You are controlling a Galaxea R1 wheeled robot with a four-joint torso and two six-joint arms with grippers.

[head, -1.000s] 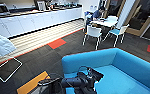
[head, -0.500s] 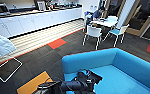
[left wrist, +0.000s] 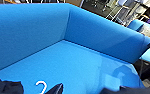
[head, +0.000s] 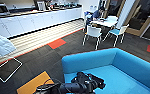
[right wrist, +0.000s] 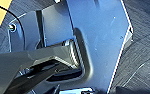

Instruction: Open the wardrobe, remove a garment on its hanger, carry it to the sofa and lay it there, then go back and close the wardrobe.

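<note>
A: What does the head view show?
B: The bright blue sofa [head: 121, 67] on dark carpet, with the left arm [head: 83, 83] reaching over its seat. White chairs [head: 93, 33] stand beyond.

A: And the left wrist view?
B: The sofa seat, the white hanger [left wrist: 41, 86] hook and black garment [left wrist: 6, 87] lying on it.

A: The jaws?
B: Both grippers are open.

A: Right wrist view?
B: Robot parts above carpet [right wrist: 146, 50].

Bright blue sofa [left wrist: 73, 65] with a wide seat; a white hanger [left wrist: 41, 85] hook and dark garment [left wrist: 6, 87] lie on its seat.
</note>
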